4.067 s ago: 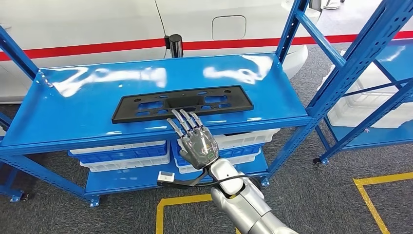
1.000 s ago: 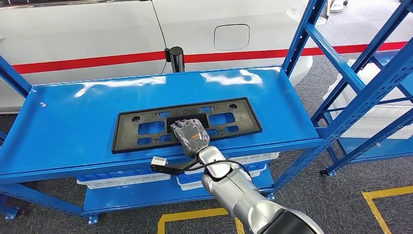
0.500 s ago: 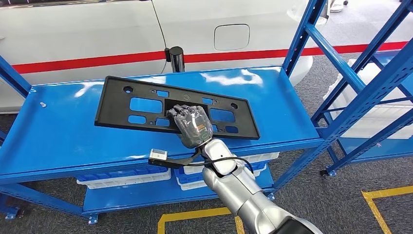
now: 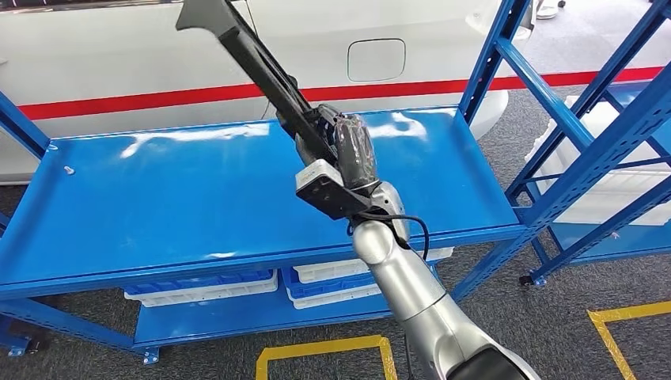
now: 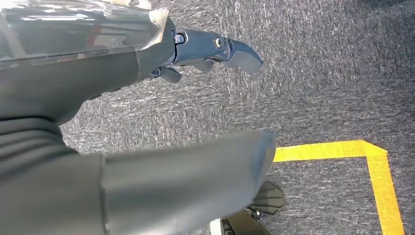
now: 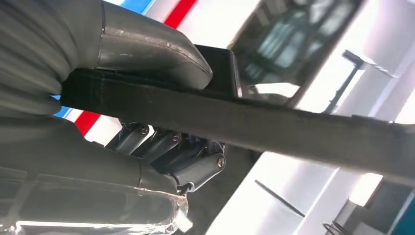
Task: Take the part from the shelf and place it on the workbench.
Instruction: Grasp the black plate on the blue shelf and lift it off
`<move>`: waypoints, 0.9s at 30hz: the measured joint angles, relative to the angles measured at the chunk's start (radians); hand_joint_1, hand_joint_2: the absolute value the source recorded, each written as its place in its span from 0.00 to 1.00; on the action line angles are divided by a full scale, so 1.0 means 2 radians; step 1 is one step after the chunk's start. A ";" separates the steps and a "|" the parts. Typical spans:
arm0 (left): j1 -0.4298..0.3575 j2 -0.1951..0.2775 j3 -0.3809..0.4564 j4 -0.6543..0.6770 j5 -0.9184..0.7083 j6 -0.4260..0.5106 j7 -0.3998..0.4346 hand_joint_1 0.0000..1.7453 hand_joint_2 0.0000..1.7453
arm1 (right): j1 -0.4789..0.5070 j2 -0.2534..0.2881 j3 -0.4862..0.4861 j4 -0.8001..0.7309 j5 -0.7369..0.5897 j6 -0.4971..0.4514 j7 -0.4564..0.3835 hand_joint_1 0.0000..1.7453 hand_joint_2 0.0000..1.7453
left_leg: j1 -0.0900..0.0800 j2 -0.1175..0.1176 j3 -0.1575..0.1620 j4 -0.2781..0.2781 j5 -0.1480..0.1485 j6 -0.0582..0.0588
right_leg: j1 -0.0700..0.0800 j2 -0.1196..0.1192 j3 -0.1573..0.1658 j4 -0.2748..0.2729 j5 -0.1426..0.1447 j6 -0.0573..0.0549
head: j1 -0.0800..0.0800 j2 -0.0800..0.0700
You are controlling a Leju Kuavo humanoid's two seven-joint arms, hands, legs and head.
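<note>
Above the glossy blue metal shelf (image 4: 158, 206), top tier: part lifted off. Half a second ago the plate hung just over the tier, slightly tilted; now it stands steeply on edge, well clear of the surface, one end near the picture's upper border. Judged: pick-up done, carry to the counter not yet begun.

Items, largest first:
- Shelf: painted steel, mirror-smooth, perforated blue uprights; white plastic bins on the lower tier.
- Flat black plastic mounting plate (image 4: 252, 59): long, rectangular, matte, seen edge-on; in the right wrist view a dark bar (image 6: 274, 127) with a slightly rough face.
- Right hand (image 4: 348, 150): silver-grey, clasped around the plate, thumb on one face, dark fingers (image 6: 161, 147) on the other.
- Left hand (image 5: 205, 49): hangs over grey carpet, holding nothing, fingers apart.
</note>
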 joint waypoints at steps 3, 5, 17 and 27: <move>0.001 0.001 0.002 0.000 0.001 -0.010 -0.001 0.00 1.00 | 0.001 -0.002 -0.008 -0.026 -0.082 0.049 -0.012 1.00 1.00 | 0.000 0.000 0.000 0.000 0.000 0.000 | 0.000 0.000 0.000 0.000 0.000 0.000 | 0.000 0.000; 0.001 0.002 0.004 0.000 0.001 -0.015 -0.001 0.00 1.00 | 0.003 -0.004 -0.014 -0.044 -0.136 0.080 -0.018 1.00 1.00 | 0.000 0.000 0.000 0.000 0.000 0.000 | 0.000 0.000 0.000 0.000 0.000 0.000 | 0.000 0.000; 0.002 0.005 0.007 0.000 -0.003 -0.004 0.017 0.00 1.00 | 0.017 -0.014 -0.024 -0.098 -0.214 0.123 -0.022 1.00 1.00 | 0.000 0.000 0.000 0.000 0.000 0.000 | 0.000 0.000 0.000 0.000 0.000 0.000 | 0.000 0.000; 0.002 0.005 0.010 0.000 -0.003 -0.001 0.024 0.00 1.00 | 0.021 -0.014 -0.023 -0.106 -0.216 0.124 -0.023 1.00 1.00 | 0.000 0.000 0.000 0.000 0.000 0.000 | 0.000 0.000 0.000 0.000 0.000 0.000 | 0.000 0.000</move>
